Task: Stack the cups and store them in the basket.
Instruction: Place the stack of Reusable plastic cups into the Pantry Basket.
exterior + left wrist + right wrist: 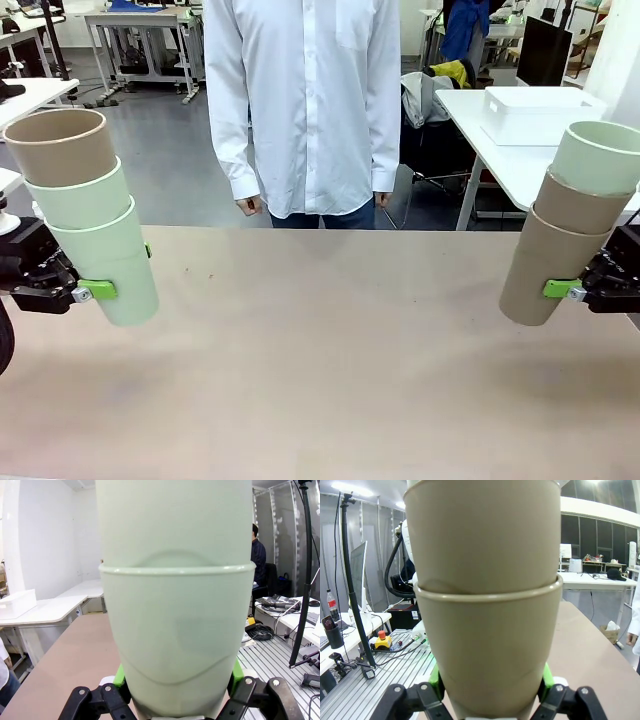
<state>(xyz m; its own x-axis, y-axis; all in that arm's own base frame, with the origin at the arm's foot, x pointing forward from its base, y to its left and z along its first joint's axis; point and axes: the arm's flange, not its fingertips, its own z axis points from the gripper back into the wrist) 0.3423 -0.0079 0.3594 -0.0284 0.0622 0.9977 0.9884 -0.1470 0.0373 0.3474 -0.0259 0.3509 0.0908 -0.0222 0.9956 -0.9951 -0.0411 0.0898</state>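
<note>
At the table's left edge my left gripper (112,285) is shut on a stack of cups (95,220): two mint green ones with a tan one on top, tilted, held above the table. In the left wrist view the mint cups (175,605) sit between the green pads (120,676). At the right edge my right gripper (560,290) is shut on another stack of cups (570,230): two tan with a mint one on top, also tilted and lifted. The right wrist view shows the tan cups (487,610) clamped between green pads (546,676). The basket is out of view.
A person in a white shirt (305,100) stands at the far side, hands (250,206) hanging by the sides. The tan table top (330,350) lies bare between the arms. A white table with a white tray (530,112) stands behind on the right.
</note>
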